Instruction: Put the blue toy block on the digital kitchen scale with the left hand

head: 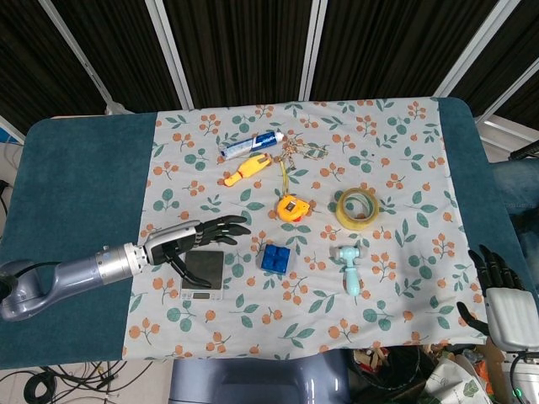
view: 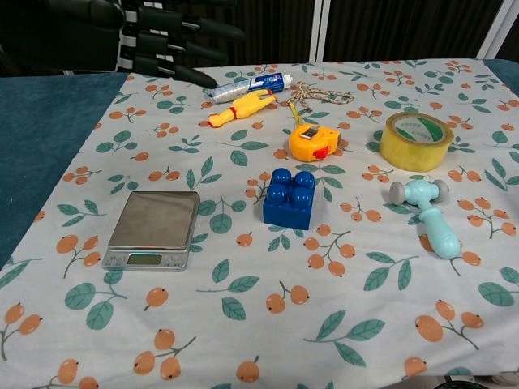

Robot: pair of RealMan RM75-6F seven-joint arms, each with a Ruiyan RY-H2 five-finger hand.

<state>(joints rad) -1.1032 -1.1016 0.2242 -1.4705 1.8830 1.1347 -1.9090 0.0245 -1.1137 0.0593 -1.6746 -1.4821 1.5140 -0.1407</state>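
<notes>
One blue block, studs up, squarish, mid-worktop beside one scale. Left hand spread, holding nothing, above scale. Right hand open, empty, at near-right corner.

A: What is crowding the blue toy block?

B: The yellow tape measure is sitting just behind it, and the toy hammer is lying well to its right. Bare cloth is showing all around it.

A: And toward the digital kitchen scale?

B: Nothing is lying between the two; only printed tablecloth is showing there. In the head view the left hand is hanging with fingers spread over the scale's far left corner, partly covering the platform.

A: The back row?

B: The toothpaste tube, yellow toy and tape roll are lying well clear.
</notes>
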